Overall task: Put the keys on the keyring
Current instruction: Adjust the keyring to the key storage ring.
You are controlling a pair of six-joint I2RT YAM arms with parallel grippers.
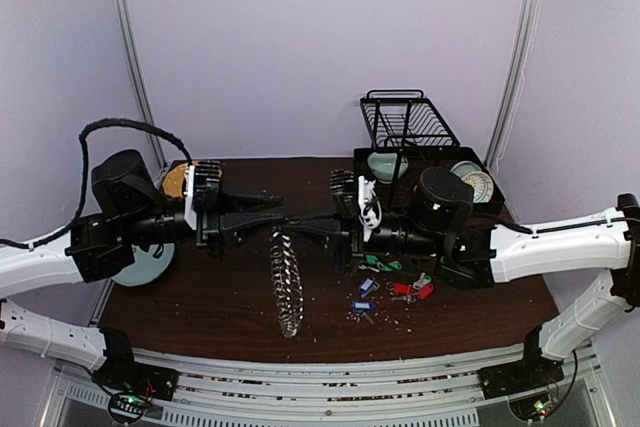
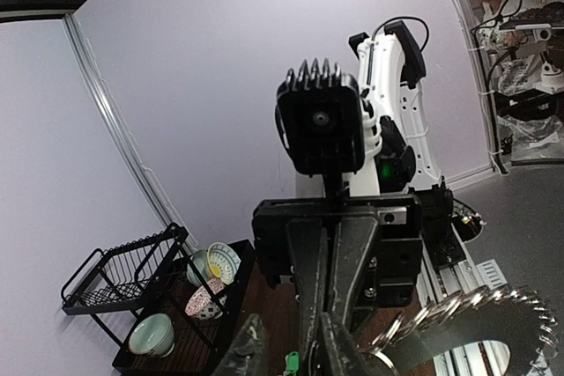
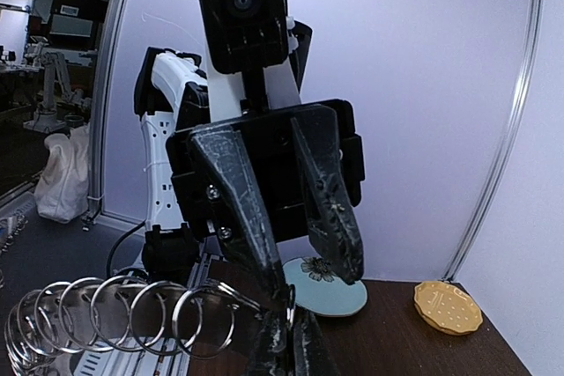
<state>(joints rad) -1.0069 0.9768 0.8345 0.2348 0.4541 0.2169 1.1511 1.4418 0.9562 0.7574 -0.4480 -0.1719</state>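
A: Keyring (image 1: 287, 282), where?
B: Pinched by one end ring in right fingers (image 3: 267, 350), pressed together; trailing toward 6 o'clock over bench (image 1: 200, 297), probably to steady a ring.
A: Left fingers (image 3: 240, 209)?
B: Part spread at same ring; grip unclear. Keys (image 1: 385, 292) loose at 3 o'clock.

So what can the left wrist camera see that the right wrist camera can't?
Only the left wrist view shows the black dish rack with bowls in it. Only the right wrist view shows the pale blue plate with a flower on it and a round yellow disc. Both show the keyring, its silver rings in a row, and the dark table.
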